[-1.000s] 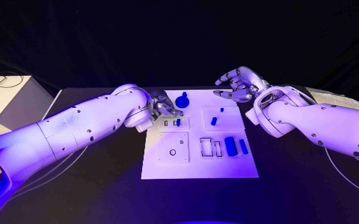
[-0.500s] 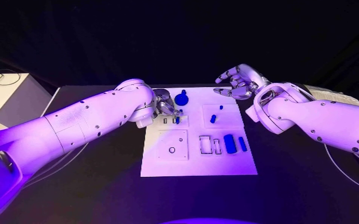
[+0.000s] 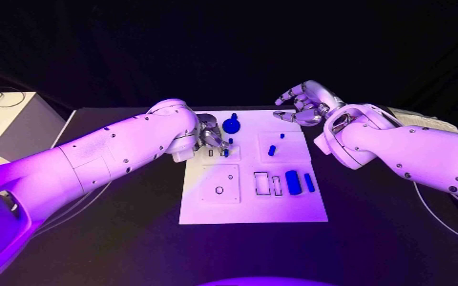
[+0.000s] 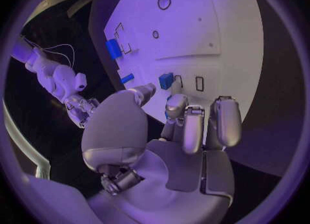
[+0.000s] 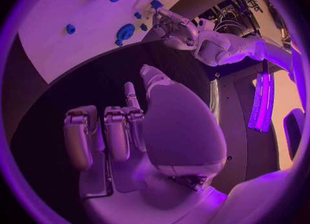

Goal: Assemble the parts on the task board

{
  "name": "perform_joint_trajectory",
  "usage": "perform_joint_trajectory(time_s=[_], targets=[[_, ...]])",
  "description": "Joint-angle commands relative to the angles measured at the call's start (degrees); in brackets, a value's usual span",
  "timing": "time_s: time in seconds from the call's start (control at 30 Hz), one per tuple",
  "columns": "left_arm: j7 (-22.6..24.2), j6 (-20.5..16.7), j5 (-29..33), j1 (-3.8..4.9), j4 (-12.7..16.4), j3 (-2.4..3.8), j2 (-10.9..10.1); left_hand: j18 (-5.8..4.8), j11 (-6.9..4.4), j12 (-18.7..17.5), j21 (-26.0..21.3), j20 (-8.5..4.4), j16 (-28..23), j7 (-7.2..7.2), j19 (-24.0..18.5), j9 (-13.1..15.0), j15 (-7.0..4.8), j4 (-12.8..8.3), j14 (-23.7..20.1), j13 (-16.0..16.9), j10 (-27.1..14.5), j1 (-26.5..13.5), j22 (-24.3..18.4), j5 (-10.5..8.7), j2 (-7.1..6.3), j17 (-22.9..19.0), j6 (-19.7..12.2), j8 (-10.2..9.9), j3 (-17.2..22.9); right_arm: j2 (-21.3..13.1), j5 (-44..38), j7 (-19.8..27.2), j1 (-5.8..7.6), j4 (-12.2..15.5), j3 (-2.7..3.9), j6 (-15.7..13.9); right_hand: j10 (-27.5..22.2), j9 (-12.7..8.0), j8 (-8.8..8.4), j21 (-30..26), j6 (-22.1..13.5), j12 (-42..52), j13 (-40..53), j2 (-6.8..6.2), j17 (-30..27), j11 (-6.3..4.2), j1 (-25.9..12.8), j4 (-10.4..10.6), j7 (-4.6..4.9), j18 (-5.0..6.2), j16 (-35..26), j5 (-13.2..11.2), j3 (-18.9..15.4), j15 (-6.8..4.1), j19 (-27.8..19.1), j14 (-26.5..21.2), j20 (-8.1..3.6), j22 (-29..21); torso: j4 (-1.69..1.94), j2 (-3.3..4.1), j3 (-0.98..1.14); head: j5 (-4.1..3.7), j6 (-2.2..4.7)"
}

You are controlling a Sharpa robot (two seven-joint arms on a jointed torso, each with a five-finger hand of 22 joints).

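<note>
Left hand point(image 3: 212, 135) hangs low over the far-left part of the white board point(image 3: 253, 210) in the head view, its fingers point(image 3: 220, 142) curled down beside a small blue peg point(image 3: 227, 153) standing near two little slots. Whether the fingers touch the peg cannot be told from this view. Just beyond the hand sits a round blue knob point(image 3: 231, 126). Across the board, the right hand point(image 3: 306, 104) is raised past the far-right corner, fingers loosely apart and holding nothing. Farther along the board lie a short blue block point(image 3: 272, 150), a blue cylinder point(image 3: 293, 182) and a thin blue bar point(image 3: 309, 182) beside it.

From the left wrist, the left hand point(image 4: 174, 131) shows its fingers bent and a little apart, with nothing between them, above the board's edge point(image 4: 245, 63). A blue peg point(image 4: 166, 80) stands just past the fingertips point(image 4: 175, 102), next to two slots. The right hand point(image 4: 80, 111) appears further off over the dark table point(image 4: 284, 100).

From the right wrist, the right hand point(image 5: 136, 125) is loosely spread and empty over the table point(image 5: 58, 94), short of the board point(image 5: 58, 32). The knob point(image 5: 125, 31) rests near the board's edge, with the left hand point(image 5: 173, 25) close by.
</note>
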Motion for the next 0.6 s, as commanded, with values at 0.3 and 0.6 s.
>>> perform_joint_trajectory(time_s=[0.3, 0.6], targets=[[0.0, 1.2, 0.4, 0.07, -0.4, -0.12, 0.7, -0.45, -0.29, -0.3, 0.2, -0.09, 0.1, -0.29, 0.0, 0.7, -0.48, -0.3, 5.0, -0.8, -0.7, 0.3, -0.2, -0.19, 0.07, 12.2, -0.2, 0.6, 0.2, 0.2, -0.6, -0.1, 0.02, -0.1, 0.04, 1.0, 6.0, 0.1, 0.13, 0.3, -0.6, 0.1, 15.1, -0.28, 15.1, -0.29, -0.3, 0.1, 0.00, -0.83, 0.2, 0.3, 0.2, -0.28, 6.0, 6.1, -0.29, 15.1, 0.01, 0.02, -0.04, -0.09, -0.21], [0.0, 1.7, 0.8, 0.05, -1.0, -0.21, 1.1, -0.44, -0.43, -0.4, 0.2, -0.22, 0.1, -0.42, -0.1, 1.5, -0.61, -0.6, 5.0, -0.9, -0.9, 1.6, -0.2, -0.18, -0.03, 12.2, -0.6, 1.1, 1.4, 0.2, -0.6, -0.2, 0.02, -0.1, 0.04, 1.1, 6.0, 0.1, 0.13, 0.3, -0.6, 0.1, 15.1, -0.28, 15.1, -0.29, -0.3, 0.1, 0.00, -0.83, 0.2, 0.3, 0.2, -0.28, 6.0, 6.1, -0.29, 15.1, 0.02, 0.11, -0.04, -0.15, -0.43]])
